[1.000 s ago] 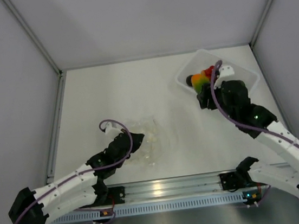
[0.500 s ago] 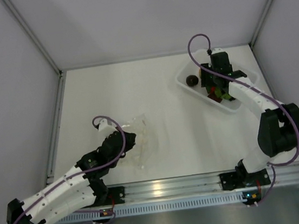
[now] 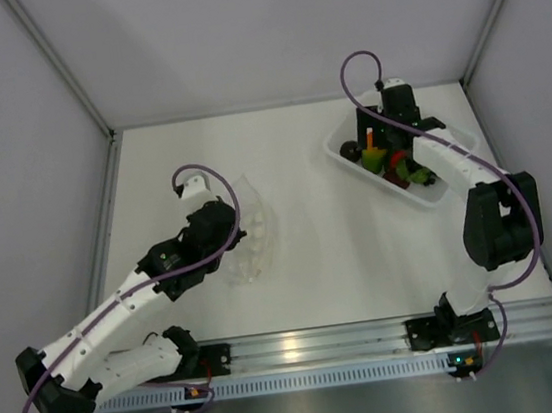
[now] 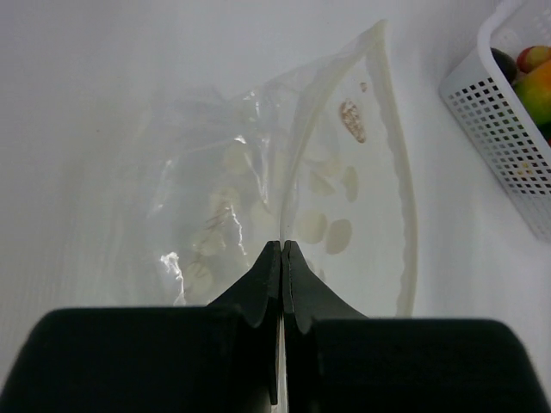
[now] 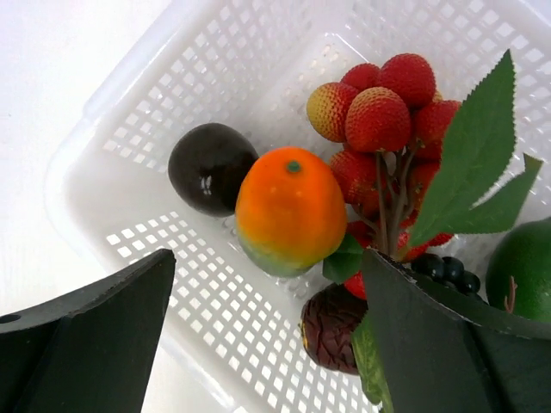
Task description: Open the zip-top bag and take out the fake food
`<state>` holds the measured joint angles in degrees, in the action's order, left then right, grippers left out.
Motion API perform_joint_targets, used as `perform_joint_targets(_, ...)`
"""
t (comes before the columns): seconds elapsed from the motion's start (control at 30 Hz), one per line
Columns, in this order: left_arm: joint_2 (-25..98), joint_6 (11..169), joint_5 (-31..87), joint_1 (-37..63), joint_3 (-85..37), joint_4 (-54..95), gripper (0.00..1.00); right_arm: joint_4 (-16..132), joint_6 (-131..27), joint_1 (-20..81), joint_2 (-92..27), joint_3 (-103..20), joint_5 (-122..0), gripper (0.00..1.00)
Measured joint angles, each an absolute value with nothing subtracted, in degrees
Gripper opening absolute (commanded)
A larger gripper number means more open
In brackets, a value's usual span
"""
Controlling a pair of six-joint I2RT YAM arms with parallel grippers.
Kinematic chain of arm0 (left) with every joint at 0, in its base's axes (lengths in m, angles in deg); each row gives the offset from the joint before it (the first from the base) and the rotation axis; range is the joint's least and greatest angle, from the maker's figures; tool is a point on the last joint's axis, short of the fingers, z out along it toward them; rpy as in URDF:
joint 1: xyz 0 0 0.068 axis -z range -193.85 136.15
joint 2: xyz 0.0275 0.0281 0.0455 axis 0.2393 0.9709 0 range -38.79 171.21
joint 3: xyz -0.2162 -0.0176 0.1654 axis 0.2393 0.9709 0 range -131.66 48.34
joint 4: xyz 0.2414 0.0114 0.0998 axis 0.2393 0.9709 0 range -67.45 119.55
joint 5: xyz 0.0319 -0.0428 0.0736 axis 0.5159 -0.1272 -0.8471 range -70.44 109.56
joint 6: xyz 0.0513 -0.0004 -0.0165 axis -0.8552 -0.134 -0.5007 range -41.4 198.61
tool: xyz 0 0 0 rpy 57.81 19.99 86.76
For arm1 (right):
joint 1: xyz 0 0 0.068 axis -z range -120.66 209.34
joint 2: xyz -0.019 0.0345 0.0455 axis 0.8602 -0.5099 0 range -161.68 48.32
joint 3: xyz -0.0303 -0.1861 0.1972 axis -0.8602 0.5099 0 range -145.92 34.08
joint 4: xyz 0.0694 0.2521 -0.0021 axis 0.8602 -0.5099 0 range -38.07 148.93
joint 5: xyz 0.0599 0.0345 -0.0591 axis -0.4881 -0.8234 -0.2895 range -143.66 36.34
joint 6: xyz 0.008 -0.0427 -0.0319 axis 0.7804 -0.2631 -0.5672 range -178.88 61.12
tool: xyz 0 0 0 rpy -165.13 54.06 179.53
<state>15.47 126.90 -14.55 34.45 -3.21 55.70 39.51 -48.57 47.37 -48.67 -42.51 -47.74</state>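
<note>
My left gripper (image 4: pixel 281 245) is shut on the edge of the clear zip-top bag (image 4: pixel 215 198), whose mouth gapes with the zip strip (image 4: pixel 402 198) curving to the right. In the top view this gripper (image 3: pixel 235 236) holds the bag (image 3: pixel 260 241) at the table's middle left. No coloured pieces show inside the bag. My right gripper (image 5: pixel 267 258) stands open over the white perforated basket (image 5: pixel 172 95). The fake food lies in the basket: an orange fruit (image 5: pixel 288 211), a dark round piece (image 5: pixel 207 168), a red cluster with green leaves (image 5: pixel 387 112), a maroon piece (image 5: pixel 331 327) and a green round piece (image 5: pixel 525 267).
The basket (image 3: pixel 449 140) sits at the back right of the table, with my right gripper (image 3: pixel 386 145) above its far end. Grey walls close in the table at the left, back and right. A metal rail (image 3: pixel 304 349) runs along the near edge.
My right gripper carried the coloured food into the basket and opened, leaving it there. My left gripper moved farther back with the bag in its grip.
</note>
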Motion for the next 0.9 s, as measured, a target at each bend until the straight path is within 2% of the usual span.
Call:
perform_joint_targets(0.1,19.7,124.2,-15.2,32.5,-7.2,57.6,0.0,38.1,-48.1,47.4,-45.4,-42.4,-47.7,0.93)
perform_joint_targets(0.13,21.6,123.2,-15.7,32.0,-8.6,58.1,0.0,37.9,-47.8,47.4,-43.6,-42.0,-47.8,0.99)
perform_joint_targets(0.57,42.6,113.0,-23.1,25.3,-27.5,67.0,0.0,34.6,-44.3,47.4,-0.5,-24.0,-54.2,0.99)
perform_joint_targets(0.73,51.8,108.6,-23.8,20.7,-35.1,67.9,0.0,29.0,-43.9,47.4,12.1,-16.3,-53.8,0.99)
perform_joint_targets(0.9,63.9,107.0,-22.0,20.2,-41.3,68.2,0.0,22.4,-43.9,47.4,21.6,-15.3,-53.2,0.99)
